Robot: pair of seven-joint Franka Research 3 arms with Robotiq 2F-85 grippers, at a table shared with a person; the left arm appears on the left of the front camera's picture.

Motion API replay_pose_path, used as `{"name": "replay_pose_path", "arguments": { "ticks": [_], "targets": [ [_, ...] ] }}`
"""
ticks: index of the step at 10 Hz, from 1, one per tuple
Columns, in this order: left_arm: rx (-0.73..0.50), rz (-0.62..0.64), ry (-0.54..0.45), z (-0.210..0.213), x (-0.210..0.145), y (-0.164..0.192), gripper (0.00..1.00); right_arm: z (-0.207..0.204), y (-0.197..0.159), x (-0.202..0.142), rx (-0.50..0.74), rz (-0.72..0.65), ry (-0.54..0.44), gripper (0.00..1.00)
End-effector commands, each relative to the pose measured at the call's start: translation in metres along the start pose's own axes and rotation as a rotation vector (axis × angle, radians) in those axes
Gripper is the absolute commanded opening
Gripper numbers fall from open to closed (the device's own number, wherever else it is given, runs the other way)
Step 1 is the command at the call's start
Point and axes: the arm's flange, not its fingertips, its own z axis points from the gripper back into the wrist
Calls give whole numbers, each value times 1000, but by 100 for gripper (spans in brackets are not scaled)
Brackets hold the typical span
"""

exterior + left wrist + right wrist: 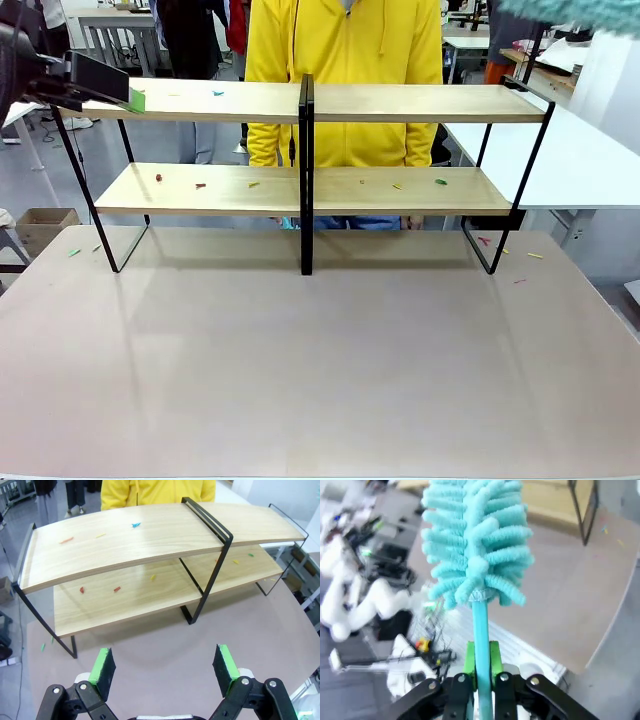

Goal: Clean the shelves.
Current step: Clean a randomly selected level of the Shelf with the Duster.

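Shelves (400,103): light wood, thin black frame, strewn with scraps (441,182); bare desk (300,380) in front | left gripper (164,661) released | fluffy teal duster (475,545) clenched by right gripper (481,657)

A person (345,60) in a yellow zipped hooded top stands across from you at the far side of the table, about the middle. The beige tabletop (320,370) runs from the near edge to the far side. On its far right part you can see small scraps: a yellow scrap (535,256), a red scrap (484,241) left of it, and a pinkish scrap (519,281) a little nearer. A green scrap (74,252) lies at the far left. A white table (580,160) stands beyond the far right corner, and a cardboard box (45,228) sits on the floor at the left.
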Motion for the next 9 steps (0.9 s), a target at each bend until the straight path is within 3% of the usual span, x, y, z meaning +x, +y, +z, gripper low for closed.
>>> {"name": "replay_pose_path", "arguments": {
  "ticks": [1, 2, 3, 4, 9],
  "targets": [
    [-1, 1, 1, -1, 0, 1, 100, 40, -14, -16, 74, 149, -8, 12],
    [-1, 1, 1, -1, 0, 1, 100, 50, -23, -36, 62, 202, -99, 12],
    [-1, 1, 1, -1, 0, 1, 100, 39, -29, -39, 25, 158, -125, 12],
    [-1, 1, 1, -1, 0, 1, 100, 45, -16, -49, 43, 139, -25, 12],
    [-1, 1, 1, -1, 0, 1, 100, 45, -16, -49, 43, 139, -25, 12]
  ]
}}
